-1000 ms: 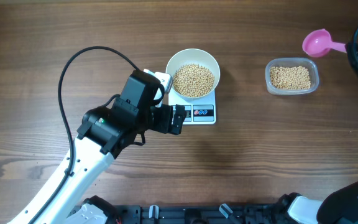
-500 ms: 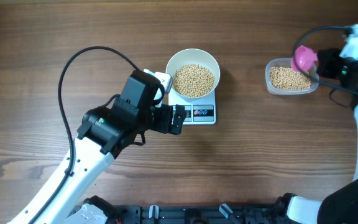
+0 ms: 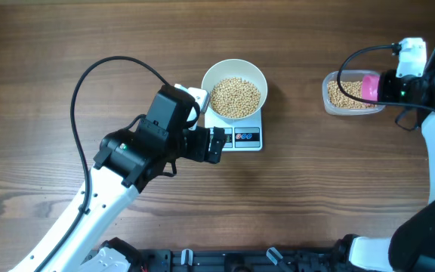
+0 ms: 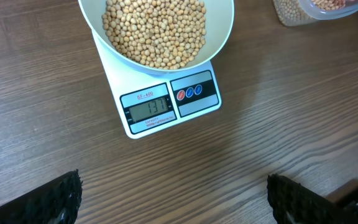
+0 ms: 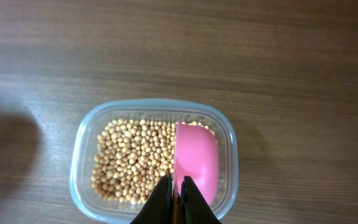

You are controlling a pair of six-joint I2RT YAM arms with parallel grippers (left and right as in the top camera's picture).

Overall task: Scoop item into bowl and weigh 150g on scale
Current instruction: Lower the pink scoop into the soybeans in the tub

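Right tool [image 5: 179,190], clamped on glossy pink scoop [image 5: 196,158], has swung over round beans [image 5: 132,158] in clear tub [image 5: 78,163]; left tool [image 4: 176,205] apart.

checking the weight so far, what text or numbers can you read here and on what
"137": on the scale's grey display, as best it reads.
"SF-400": in red, just above that display.
The fine print under the display and the marks on the round buttons are too small to read.
No other text shows.
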